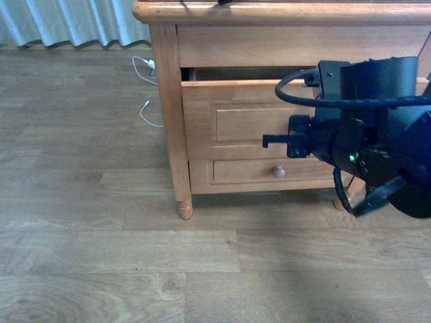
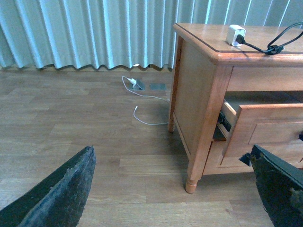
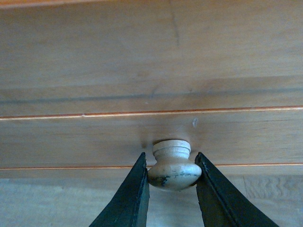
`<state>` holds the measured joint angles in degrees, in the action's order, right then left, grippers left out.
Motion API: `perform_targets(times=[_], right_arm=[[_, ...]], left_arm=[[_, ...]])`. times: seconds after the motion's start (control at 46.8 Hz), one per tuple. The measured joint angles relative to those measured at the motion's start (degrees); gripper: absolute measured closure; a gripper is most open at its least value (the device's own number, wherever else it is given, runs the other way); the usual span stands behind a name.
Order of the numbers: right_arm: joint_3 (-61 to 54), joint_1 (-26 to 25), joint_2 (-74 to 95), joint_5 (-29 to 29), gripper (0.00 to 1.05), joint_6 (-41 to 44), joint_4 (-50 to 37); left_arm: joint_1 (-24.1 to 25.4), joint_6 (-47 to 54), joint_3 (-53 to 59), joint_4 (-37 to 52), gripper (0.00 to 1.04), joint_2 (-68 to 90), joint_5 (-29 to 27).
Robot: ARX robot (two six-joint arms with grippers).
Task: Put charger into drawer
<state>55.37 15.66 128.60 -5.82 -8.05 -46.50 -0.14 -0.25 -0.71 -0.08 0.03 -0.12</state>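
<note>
The white cube charger (image 2: 235, 35) with its black looped cable (image 2: 277, 44) lies on top of the wooden nightstand (image 2: 199, 94). The taller drawer (image 1: 229, 121) stands pulled partly out, and it also shows in the left wrist view (image 2: 265, 127). My right gripper (image 3: 172, 174) is shut on the drawer's round pale knob (image 3: 173, 166), one finger on each side. In the front view my right arm (image 1: 363, 145) covers that knob. My left gripper (image 2: 173, 189) is open and empty, high over the floor in front of the nightstand.
The shorter drawer (image 1: 262, 171) with a like knob (image 1: 278, 171) sits shut below. A thin white cord (image 2: 142, 97) lies on the wood floor by a floor socket (image 2: 157, 86). Curtains (image 2: 94, 33) hang behind. The nightstand's front leg (image 1: 184, 208) stands near.
</note>
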Motion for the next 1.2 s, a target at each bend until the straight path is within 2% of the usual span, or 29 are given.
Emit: perform_targets(times=[0.299,0.577,0.812,1.047,1.111,1.197], right_arm=[[-20.6,0.0,-10.4,4.0,0.81,-2.1,-7.0],[-26.1,-0.7,-13.9,6.8,0.8,-3.8,-7.5],[-28.5,-1.4,-18.4,9.1,0.45,-3.0,-5.0],[-31.5,-3.2,-32.6,12.0,0.1,-1.4,3.9],[-31.7,-4.2,-37.1,12.2,0.06,-1.3,7.0],[-31.7,-5.6,-43.7,12.4,0.09,-1.2,11.7]], left_arm=[[0.0,0.0,0.0,0.0,0.06,0.0,0.0],[0.0,0.0,0.0,0.0,0.06,0.0,0.0],[0.0,0.0,0.0,0.0,0.06,0.0,0.0],[0.0,0.0,0.0,0.0,0.06,0.0,0.0],[0.0,0.0,0.0,0.0,0.06,0.0,0.0],[0.0,0.0,0.0,0.0,0.06,0.0,0.0]])
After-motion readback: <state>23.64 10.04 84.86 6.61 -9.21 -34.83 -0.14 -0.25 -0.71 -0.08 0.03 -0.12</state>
